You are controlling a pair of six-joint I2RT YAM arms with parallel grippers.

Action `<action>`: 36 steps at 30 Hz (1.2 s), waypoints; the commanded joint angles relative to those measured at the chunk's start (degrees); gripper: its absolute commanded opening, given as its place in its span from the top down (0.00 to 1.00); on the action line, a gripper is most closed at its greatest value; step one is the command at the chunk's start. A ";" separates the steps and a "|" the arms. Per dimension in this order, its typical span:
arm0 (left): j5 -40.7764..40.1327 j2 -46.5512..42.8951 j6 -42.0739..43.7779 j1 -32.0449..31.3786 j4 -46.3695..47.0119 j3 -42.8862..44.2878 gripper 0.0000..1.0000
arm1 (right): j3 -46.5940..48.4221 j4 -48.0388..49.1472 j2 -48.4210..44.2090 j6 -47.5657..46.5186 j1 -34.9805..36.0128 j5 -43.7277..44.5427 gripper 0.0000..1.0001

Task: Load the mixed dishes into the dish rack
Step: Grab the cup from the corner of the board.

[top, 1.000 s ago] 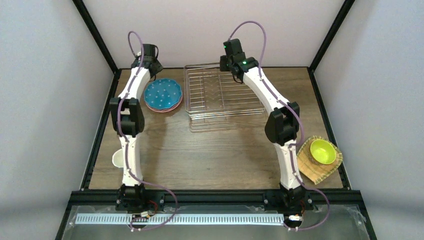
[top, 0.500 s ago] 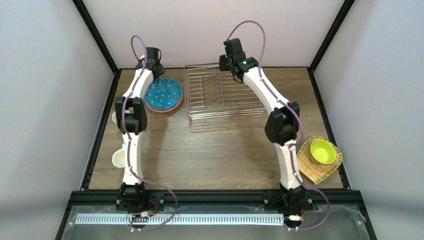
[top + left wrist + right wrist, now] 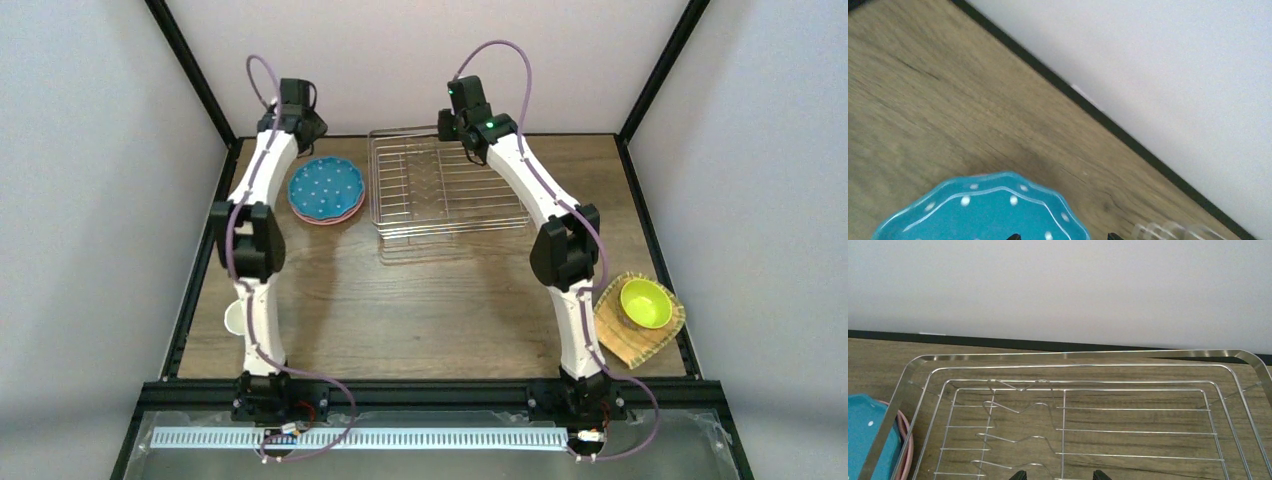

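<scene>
The dish rack [image 3: 445,190] holds no dishes yet. Just left of it, the blue dotted plate [image 3: 326,187] is stacked on the pink plate [image 3: 908,445]. The left pincer [image 3: 1062,238] is spread wide at the stack's far rim. The right pincer [image 3: 1058,475], parted and empty, hangs over the rack's far end.

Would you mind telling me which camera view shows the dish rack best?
The top external view: the whole rack shows, beside the plates. The right wrist view shows only its far end, close up. The left wrist view catches at most a blurred bit at its bottom edge.
</scene>
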 commanded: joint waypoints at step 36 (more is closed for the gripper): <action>-9.12 -77.50 -26.43 -8.56 -36.52 -58.72 0.00 | -43.65 5.71 -35.68 -4.52 3.62 -14.70 0.16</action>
